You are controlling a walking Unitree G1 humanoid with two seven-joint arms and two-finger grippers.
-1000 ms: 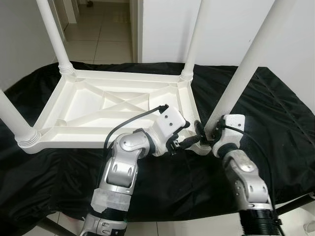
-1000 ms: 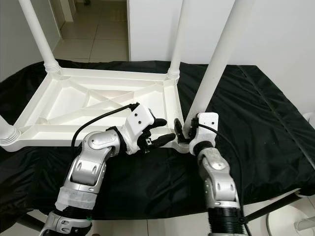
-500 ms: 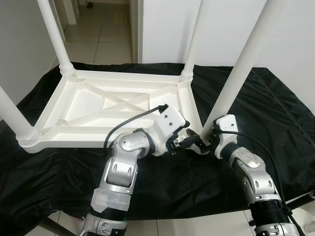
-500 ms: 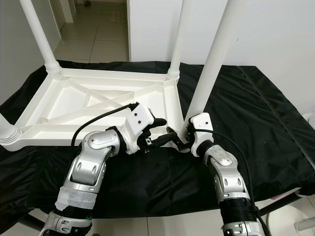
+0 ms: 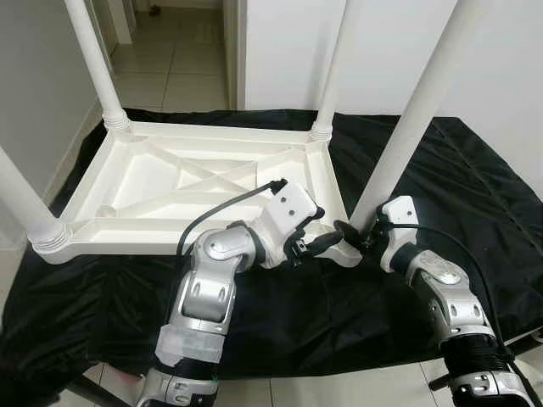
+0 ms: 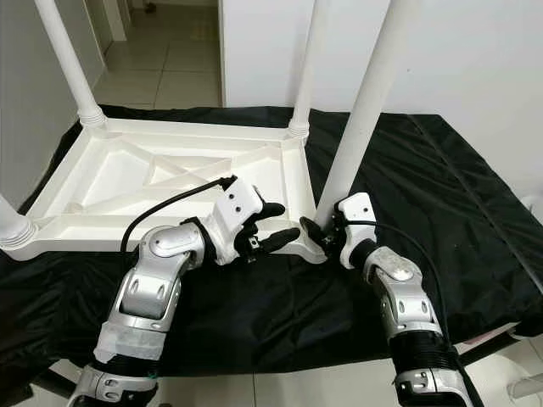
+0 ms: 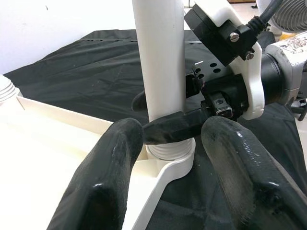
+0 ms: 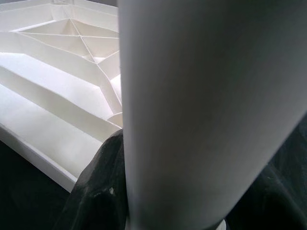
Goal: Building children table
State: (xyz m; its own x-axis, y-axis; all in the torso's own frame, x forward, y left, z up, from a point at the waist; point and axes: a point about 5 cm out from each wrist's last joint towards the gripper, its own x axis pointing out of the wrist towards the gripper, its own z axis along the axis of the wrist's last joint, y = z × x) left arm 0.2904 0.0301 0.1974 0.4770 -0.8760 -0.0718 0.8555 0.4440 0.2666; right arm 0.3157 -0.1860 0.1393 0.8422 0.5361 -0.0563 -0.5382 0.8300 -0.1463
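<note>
Seating the last leg: right gripper clasps the white plastic tubular leg; left gripper, spread empty, should steady the upturned white tabletop.

Near corner: the right gripper fingers clasp the near right leg base, apparently; the left gripper sits just beside, blocking.
Open room: black cloth right of that leg.
Uprights: three other legs.

Left tool fingers spread, right tool clamped, arms bent inward
</note>
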